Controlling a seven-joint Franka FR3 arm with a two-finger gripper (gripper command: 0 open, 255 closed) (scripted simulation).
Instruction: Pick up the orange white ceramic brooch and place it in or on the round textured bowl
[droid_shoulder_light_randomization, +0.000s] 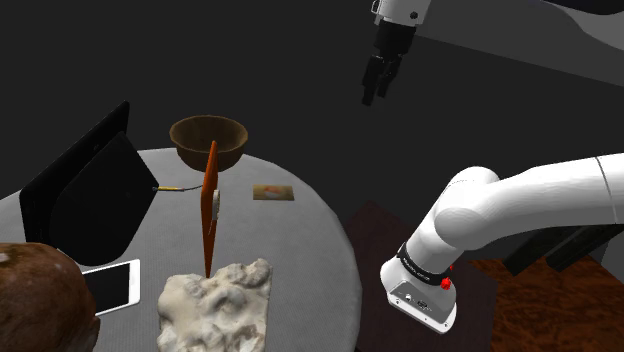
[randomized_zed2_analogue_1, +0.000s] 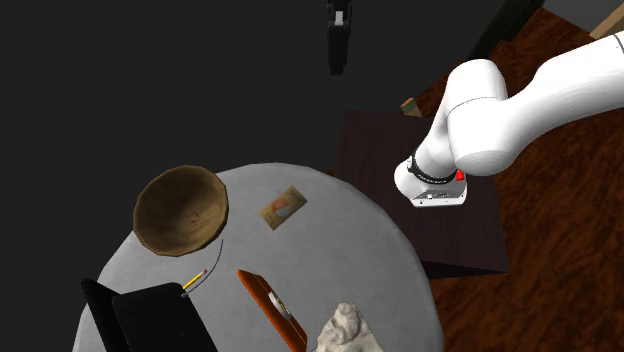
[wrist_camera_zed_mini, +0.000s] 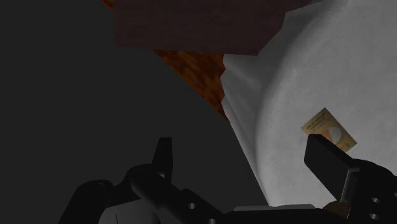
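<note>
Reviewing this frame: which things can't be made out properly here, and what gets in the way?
- Brooch: too small in the shoulder view to read its pattern. In the wrist view a finger covers one corner.
- Gripper: its upper part is cut off by the second exterior view's top edge.
- Bowl: crossed by the upright orange board in the shoulder view.
- Brown rounded object: cut off at the shoulder view's lower left corner, unidentifiable.

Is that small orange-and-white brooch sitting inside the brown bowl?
No, the brooch lies flat on the grey round table, a little apart from the brown bowl.
</note>
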